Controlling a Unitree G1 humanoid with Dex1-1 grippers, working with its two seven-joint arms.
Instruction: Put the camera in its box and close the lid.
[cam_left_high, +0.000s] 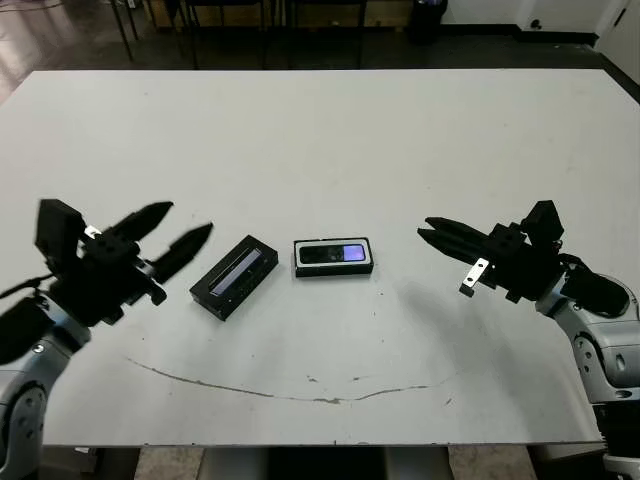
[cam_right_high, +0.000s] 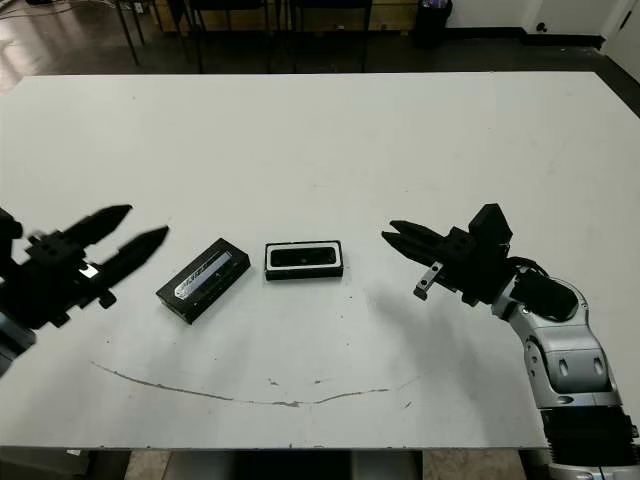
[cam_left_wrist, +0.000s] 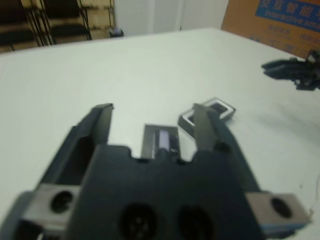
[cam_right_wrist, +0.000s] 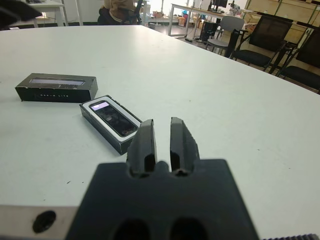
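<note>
Already the camera (cam_left_high: 334, 254) lay inside the box (cam_left_high: 333, 270), its bluish-purple patch toward our right end, the white lining showing as a thin border around it. We saw the box sitting near the middle of the white table (cam_left_high: 330, 140), its long side running across our view. Just beside it, on our left, the lid (cam_left_high: 235, 276) rested flat on the table, turned at an angle to the box and apart from it, its pale silvery stripe facing up. The box was uncovered.

Our left gripper (cam_left_high: 172, 238) hung above the table to the left of the lid, touching nothing, its two black fingers spread wide with clear space between them. Our right gripper (cam_left_high: 437, 234) hovered well to the right of the box, pointing toward it, also holding nothing; its fingers stood nearly together, only a narrow slit between them in the right wrist view. A thin dark curved mark (cam_left_high: 270, 392) ran across the tabletop nearer to us.
</note>
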